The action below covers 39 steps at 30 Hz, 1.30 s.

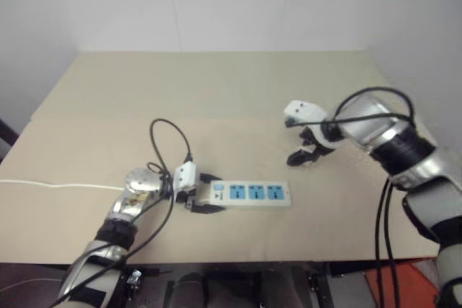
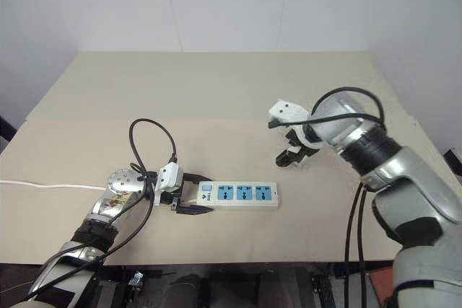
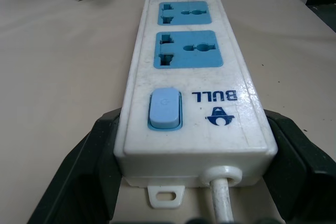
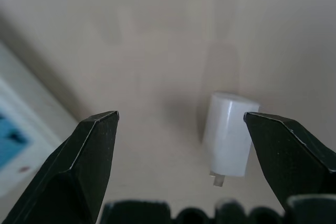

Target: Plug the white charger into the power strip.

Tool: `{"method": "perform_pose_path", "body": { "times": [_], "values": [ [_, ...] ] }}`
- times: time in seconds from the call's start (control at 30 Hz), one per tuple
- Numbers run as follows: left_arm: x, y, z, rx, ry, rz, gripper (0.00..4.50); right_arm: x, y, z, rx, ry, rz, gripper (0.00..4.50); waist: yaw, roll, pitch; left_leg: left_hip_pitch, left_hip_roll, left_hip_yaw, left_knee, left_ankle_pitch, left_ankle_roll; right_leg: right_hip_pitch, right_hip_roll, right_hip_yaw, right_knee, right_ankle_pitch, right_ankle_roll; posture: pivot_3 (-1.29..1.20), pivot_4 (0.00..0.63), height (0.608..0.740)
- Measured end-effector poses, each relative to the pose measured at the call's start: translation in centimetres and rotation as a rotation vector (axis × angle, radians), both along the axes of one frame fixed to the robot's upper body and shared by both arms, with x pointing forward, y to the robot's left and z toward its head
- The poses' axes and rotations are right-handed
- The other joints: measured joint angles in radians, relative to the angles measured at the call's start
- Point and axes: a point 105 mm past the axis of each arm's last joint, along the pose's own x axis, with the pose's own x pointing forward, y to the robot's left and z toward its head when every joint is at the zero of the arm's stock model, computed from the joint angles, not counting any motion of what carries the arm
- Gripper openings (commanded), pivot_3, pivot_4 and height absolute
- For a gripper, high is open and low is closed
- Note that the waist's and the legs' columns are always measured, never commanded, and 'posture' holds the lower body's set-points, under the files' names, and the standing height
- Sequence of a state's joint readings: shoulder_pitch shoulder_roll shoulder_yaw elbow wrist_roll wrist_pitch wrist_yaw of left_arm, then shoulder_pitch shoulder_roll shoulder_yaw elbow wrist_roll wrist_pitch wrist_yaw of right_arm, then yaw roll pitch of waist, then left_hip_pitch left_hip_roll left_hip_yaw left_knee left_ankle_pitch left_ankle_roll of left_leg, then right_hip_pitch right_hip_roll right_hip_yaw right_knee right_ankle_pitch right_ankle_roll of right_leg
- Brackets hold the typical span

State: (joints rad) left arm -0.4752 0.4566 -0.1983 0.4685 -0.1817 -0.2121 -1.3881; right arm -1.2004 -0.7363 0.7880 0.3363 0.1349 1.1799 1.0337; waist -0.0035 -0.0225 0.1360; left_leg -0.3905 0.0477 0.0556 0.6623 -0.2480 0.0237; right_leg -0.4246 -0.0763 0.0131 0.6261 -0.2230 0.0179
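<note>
The power strip lies near the table's front edge, a long white bar with three blue sockets and a blue button at its left end. My left gripper is shut on that button end, one black finger pressed against each long side. The white charger lies on its side on the table to the strip's back right, prongs showing. My right gripper hangs open just above it, pointing steeply down, its fingers on either side of the charger without touching it.
The strip's thin white cord runs off to the left over the beige table. Black cables loop above my left wrist. A white wall stands behind the table, and the front edge lies close below the strip.
</note>
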Motion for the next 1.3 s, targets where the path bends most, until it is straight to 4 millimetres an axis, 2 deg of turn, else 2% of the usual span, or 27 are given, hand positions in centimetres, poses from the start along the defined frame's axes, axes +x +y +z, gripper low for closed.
{"method": "perform_pose_path", "body": {
  "times": [0.13,0.3,0.53,0.77,0.97,1.1,1.3],
  "values": [
    [0.0,0.0,0.0,0.0,0.003,0.003,3.29,1.6,-0.3,-0.8,-0.051,-0.017,0.002,4.5,-0.001,0.0,0.0,0.0,0.0,0.0,0.0,0.0,0.0,0.0,0.0,0.0,0.0,0.0,0.0,0.0,0.15,0.74],
    [0.0,0.0,0.1,0.002,0.004,0.005,3.29,2.4,-0.3,-2.3,-0.077,0.004,0.003,4.5,-0.002,0.0,0.0,0.0,0.0,0.0,0.0,0.0,0.0,0.0,0.0,0.0,0.0,0.0,0.0,0.0,0.15,0.74],
    [-0.1,0.1,0.1,0.004,0.009,0.017,3.29,2.9,-0.2,-1.5,-0.064,-0.01,0.025,4.5,-0.005,0.0,0.0,0.0,0.0,0.0,0.0,0.0,0.0,0.0,0.0,0.0,0.001,0.0,0.0,0.0,0.15,0.74],
    [-0.1,0.1,0.1,0.005,0.01,0.02,3.29,3.1,-0.9,-1.8,-0.08,0.001,0.017,4.5,-0.006,0.0,0.0,0.0,0.0,0.0,0.0,0.0,0.0,0.0,0.0,0.0,0.001,0.0,0.0,0.0,0.15,0.74],
    [-0.1,0.2,0.1,0.006,0.012,0.023,3.29,3.2,-1.5,-3.0,-0.072,0.04,-0.027,4.5,-0.008,0.0,0.0,0.001,0.0,0.0,0.0,0.0,0.0,0.001,0.0,0.0,0.001,0.0,0.0,0.0,0.15,0.74],
    [-0.1,0.3,0.1,0.01,0.012,0.027,3.29,3.4,-1.0,-3.0,-0.042,0.051,-0.032,3.31,-0.011,0.001,0.0,0.001,0.0,0.0,0.0,0.0,0.0,0.001,0.0,0.0,0.002,0.0,0.0,0.0,0.15,0.74],
    [-0.1,0.4,0.1,0.016,0.015,0.031,3.29,3.3,0.0,-3.1,-0.038,0.06,0.02,1.16,-0.013,0.001,0.0,0.001,0.0,0.0,0.0,0.0,0.0,0.001,0.0,0.0,0.002,0.0,0.0,0.0,0.15,0.74]
  ]
}}
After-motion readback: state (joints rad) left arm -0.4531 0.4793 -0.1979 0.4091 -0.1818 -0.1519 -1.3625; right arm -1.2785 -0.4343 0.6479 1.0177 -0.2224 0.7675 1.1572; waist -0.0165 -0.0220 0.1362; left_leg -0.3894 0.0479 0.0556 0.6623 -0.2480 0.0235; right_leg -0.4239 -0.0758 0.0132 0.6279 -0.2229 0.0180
